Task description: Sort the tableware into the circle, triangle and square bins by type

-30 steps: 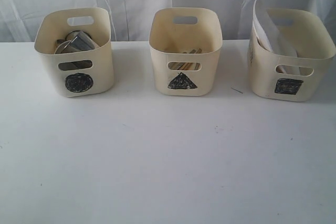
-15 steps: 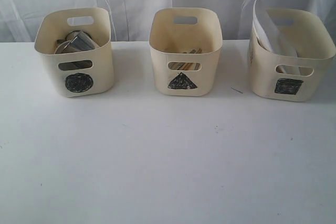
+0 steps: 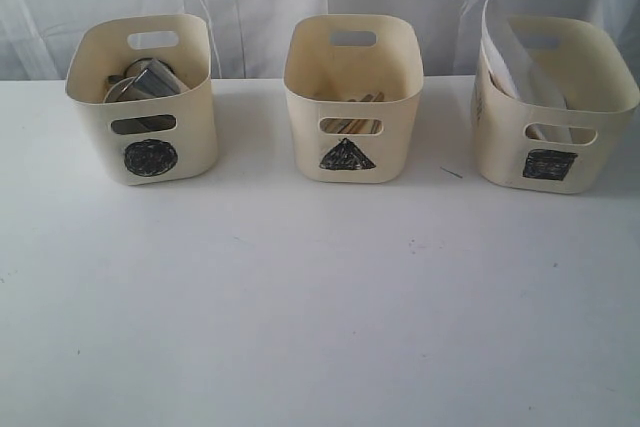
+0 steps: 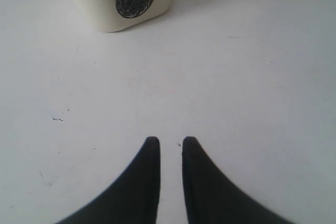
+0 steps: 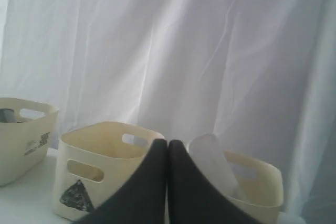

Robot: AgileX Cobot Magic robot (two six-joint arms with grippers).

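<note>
Apparently finished: circle bin (image 3: 190, 137), triangle bin (image 3: 305, 147) and square bin (image 3: 495, 152) are loaded, nothing loose on the desk (image 3: 320, 307), left tool (image 4: 167, 145) slightly parted, right tool (image 5: 167, 148) closed, both empty.

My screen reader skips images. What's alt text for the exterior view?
Three cream bins stand in a row on a white table: the circle bin holds steel mugs, the triangle bin wooden chopsticks, the square bin a tilted white plate.

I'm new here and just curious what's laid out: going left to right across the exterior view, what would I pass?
circle bin, holding steel tableware → triangle bin → square bin, with a white plate sticking up
</note>
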